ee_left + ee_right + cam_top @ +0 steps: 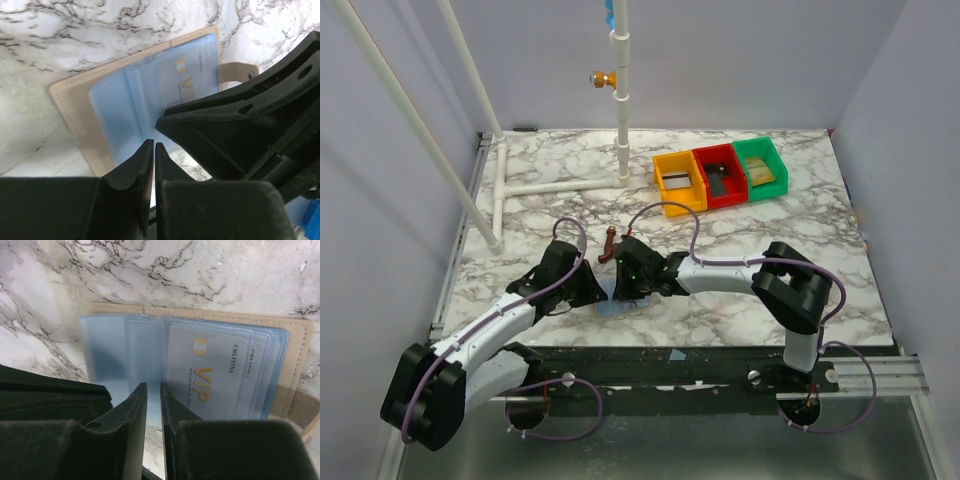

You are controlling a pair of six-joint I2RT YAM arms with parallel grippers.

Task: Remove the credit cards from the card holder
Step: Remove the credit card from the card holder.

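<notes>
The card holder [620, 308] lies open on the marble table [770, 300] at lower centre of the top view, VIP card in its blue sleeves. The left gripper [152, 147] is almost closed at the sleeves' edge – grip unclear. The right gripper [153, 387] stands slightly parted above them.

Beige card holder [298, 347] lying open on marble tabletop [200, 270], clear blue sleeves [107, 350], VIP card [210, 375] tucked inside
</notes>
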